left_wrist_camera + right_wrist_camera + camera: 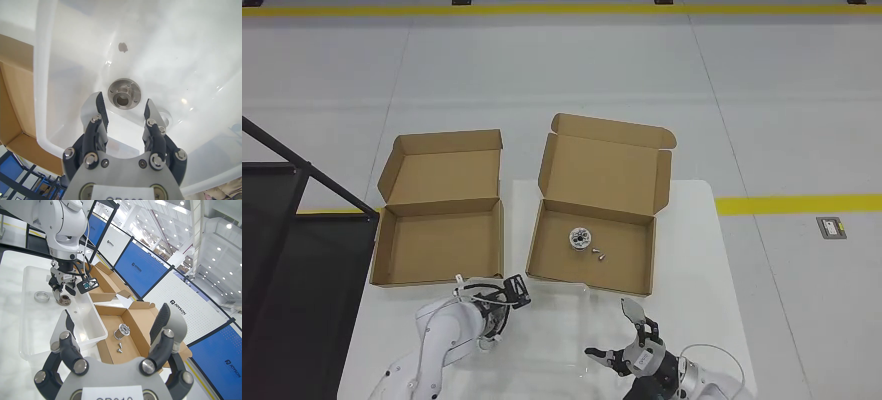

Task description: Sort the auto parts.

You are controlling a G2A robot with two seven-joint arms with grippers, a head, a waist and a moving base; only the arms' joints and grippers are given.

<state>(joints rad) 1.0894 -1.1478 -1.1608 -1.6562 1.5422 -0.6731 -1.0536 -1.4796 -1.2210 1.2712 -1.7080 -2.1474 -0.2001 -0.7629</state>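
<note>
flanged hub (130, 89): dull grey metal, round bore | left gripper (124, 96) spread around it | right gripper (116, 307) wide

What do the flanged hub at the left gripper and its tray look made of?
Flanged hub: metal, probably steel; dull grey machined surface with drilled holes. Tray: plastic, apparently translucent white and glossy; rounded moulded rim, light glints on its floor.

Left gripper (64, 295) astride flanged hub (64, 301) (ring (42, 296) beside), perhaps touching
</note>
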